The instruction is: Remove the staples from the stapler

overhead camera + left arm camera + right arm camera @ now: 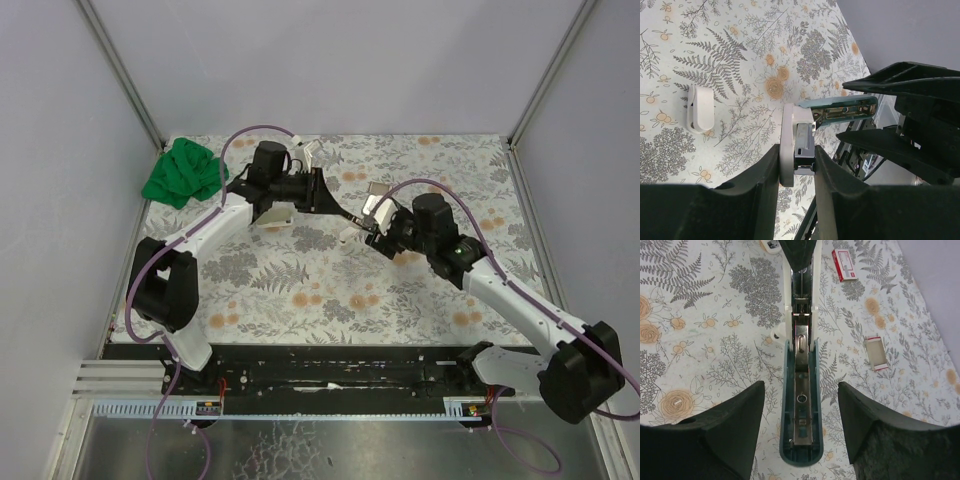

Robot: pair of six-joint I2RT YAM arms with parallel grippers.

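Teal-and-white stapler hinged open, gripped by left claw. Right claw open, straddling it. Step: reaching into magazine. Next: fine pinch on staples, not discernible here.

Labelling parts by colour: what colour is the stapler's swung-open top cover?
The stapler cover is teal outside, metal-lined; right wrist view shows it best.

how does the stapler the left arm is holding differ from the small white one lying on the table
The held stapler is clamped in the left gripper; the small stapler lies loose on the table, untouched. The held one is white and teal, swung open with its metal channel showing; the small one looks all white and closed. Both have white bodies.
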